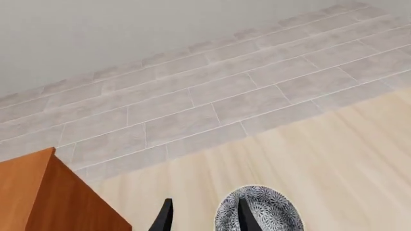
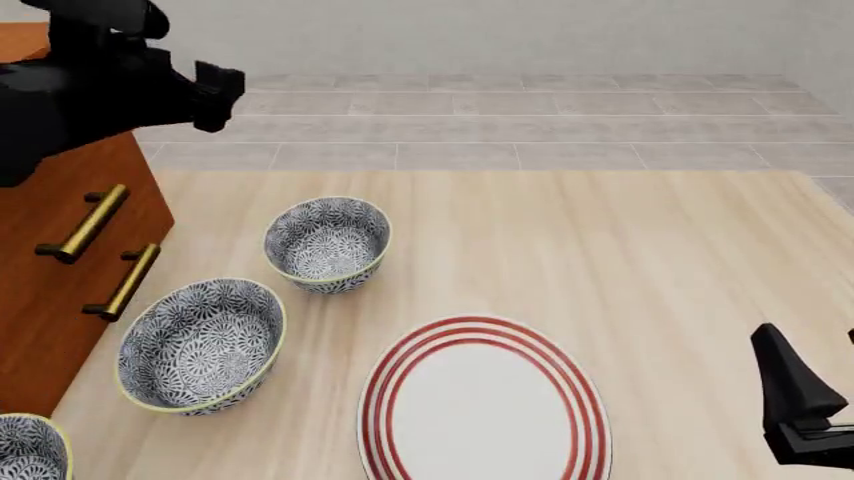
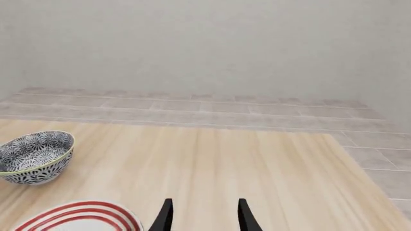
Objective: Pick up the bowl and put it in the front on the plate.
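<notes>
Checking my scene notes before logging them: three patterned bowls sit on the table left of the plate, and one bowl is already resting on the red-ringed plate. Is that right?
Not quite. The front view shows the plate empty. All three bowls stand on the table to its left: the far bowl, the middle bowl and the near bowl, which is cut off at the frame's corner. The rest stands.

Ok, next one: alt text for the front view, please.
Three blue-and-white floral bowls line the left of a wooden table, beside an empty red-ringed white plate. The left gripper hangs high above an orange cabinet; the right gripper sits low right.
</notes>
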Controlling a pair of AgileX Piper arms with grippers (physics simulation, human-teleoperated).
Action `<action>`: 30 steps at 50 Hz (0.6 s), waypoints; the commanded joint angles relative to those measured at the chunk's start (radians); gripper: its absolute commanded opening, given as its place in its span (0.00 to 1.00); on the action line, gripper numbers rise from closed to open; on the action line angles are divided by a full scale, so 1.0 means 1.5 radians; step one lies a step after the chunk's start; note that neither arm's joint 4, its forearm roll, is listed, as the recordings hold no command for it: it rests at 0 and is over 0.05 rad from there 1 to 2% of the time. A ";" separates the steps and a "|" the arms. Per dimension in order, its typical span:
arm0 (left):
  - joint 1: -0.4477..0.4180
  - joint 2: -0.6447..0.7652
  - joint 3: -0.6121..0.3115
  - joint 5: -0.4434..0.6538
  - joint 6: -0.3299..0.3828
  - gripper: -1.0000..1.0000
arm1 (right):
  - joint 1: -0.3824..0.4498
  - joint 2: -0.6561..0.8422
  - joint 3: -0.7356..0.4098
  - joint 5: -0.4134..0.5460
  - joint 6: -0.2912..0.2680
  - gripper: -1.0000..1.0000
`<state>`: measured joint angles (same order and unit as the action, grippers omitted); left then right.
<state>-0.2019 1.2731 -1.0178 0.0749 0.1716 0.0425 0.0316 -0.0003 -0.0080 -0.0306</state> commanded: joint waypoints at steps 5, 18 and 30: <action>-0.003 0.078 0.014 -0.026 -0.003 1.00 | -0.004 0.007 0.000 -0.006 0.009 1.00; -0.041 0.165 -0.048 0.008 -0.110 1.00 | -0.005 0.036 0.000 -0.025 0.006 1.00; -0.004 0.182 -0.037 -0.017 -0.070 1.00 | -0.004 0.027 0.000 -0.017 0.007 1.00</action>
<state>-0.2287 1.5097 -1.0706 0.0656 0.0602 0.0368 0.0709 -0.0002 -0.0341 -0.0214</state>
